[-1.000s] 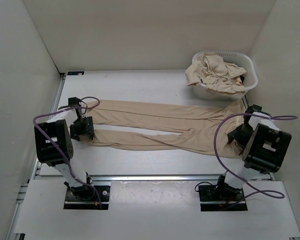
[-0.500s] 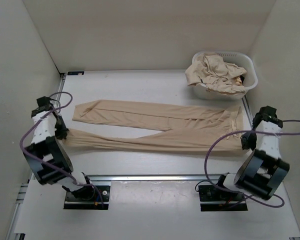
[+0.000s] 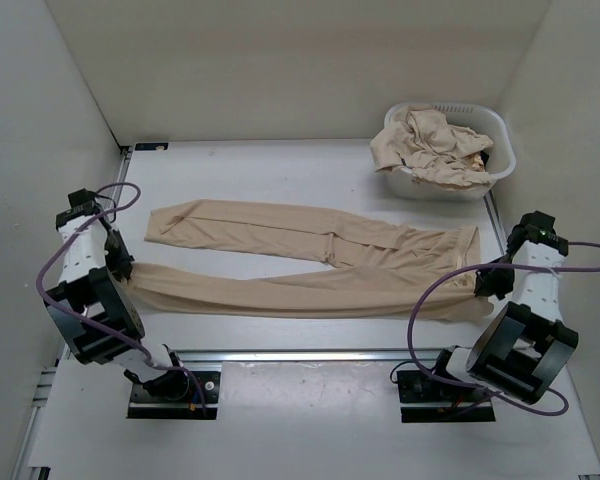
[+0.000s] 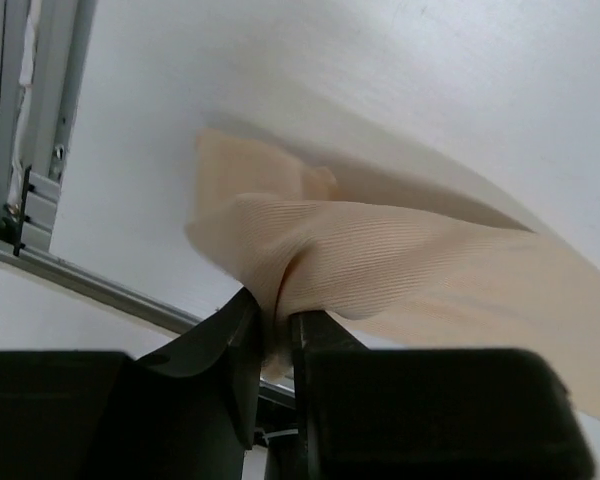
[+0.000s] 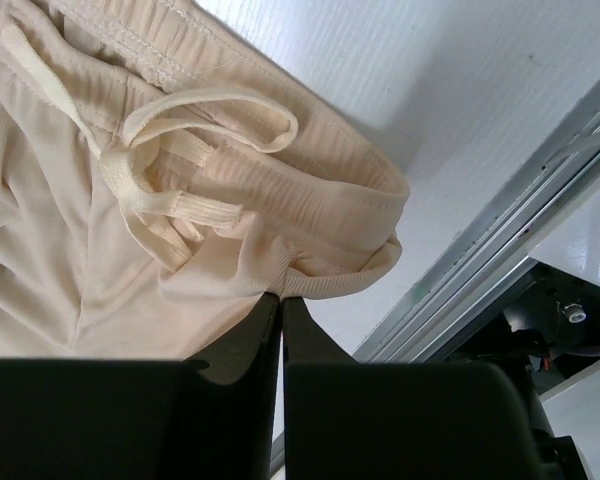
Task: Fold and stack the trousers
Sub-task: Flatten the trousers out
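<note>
The beige trousers (image 3: pixel 400 265) lie lengthwise across the white table, waist to the right and both legs running left. My left gripper (image 3: pixel 127 272) is at the near leg's cuff; in the left wrist view its jaws (image 4: pixel 277 335) are shut on a bunched fold of that cuff (image 4: pixel 380 260), lifted off the table. My right gripper (image 3: pixel 484 287) is at the near corner of the waist. The right wrist view shows that gripper (image 5: pixel 282 298) pinching the ribbed waistband (image 5: pixel 320 200), with the drawstring (image 5: pixel 180 150) lying loose on the fabric.
A white laundry basket (image 3: pixel 501 135) at the back right holds more crumpled beige clothing (image 3: pixel 425 145). A metal rail (image 3: pixel 310 355) runs along the table's near edge, close to both grippers. White walls enclose the left, back and right sides.
Both grippers shut on the fabric at the ends of the trousers. Since then the near leg and waist corner have been lifted off the table.
</note>
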